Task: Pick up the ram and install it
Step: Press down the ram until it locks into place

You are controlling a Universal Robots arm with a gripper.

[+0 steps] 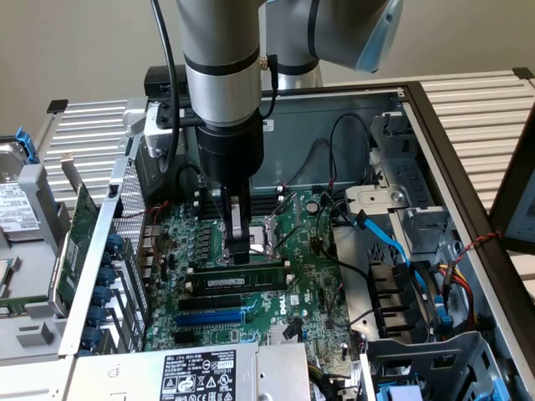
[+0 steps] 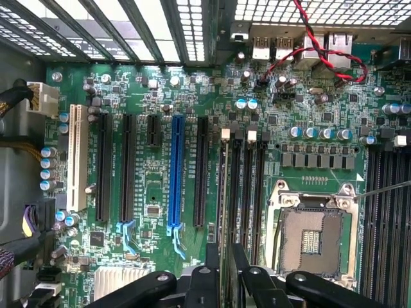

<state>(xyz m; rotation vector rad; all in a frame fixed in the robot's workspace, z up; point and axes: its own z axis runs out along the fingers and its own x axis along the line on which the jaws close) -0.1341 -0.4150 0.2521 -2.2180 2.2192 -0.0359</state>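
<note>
Exterior view, from its left: a loose hard drive (image 1: 10, 196) and a green expansion card (image 1: 73, 242) with metal bracket are seen outside the case, just beside the perforated case wall (image 1: 125, 225). Inside, the motherboard (image 1: 318, 276) is laid flat in the open chassis. The arm (image 1: 221, 75) is positioned straight down over the board, the gripper (image 1: 240, 251) at the memory slots beside the CPU socket (image 1: 272, 227). The ram (image 1: 242, 280) is seen standing on edge along a slot, directly under the fingertips; the jaws are clenched on its top edge near the middle. Whether it is fully seated cannot be told. A blue slot (image 1: 211, 317) is seen just below it. Toward the exterior view's right: blue SATA cable (image 1: 393, 242), drive cage (image 1: 418, 225), black cable bundle (image 1: 393, 301).

Wrist view: the ram (image 2: 223, 205) is seen edge-on as a thin strip running between the black finger linkages (image 2: 212, 285), lined up along the memory slots (image 2: 247, 192), between the blue slot (image 2: 174, 173) and the CPU socket (image 2: 311, 234)
</note>
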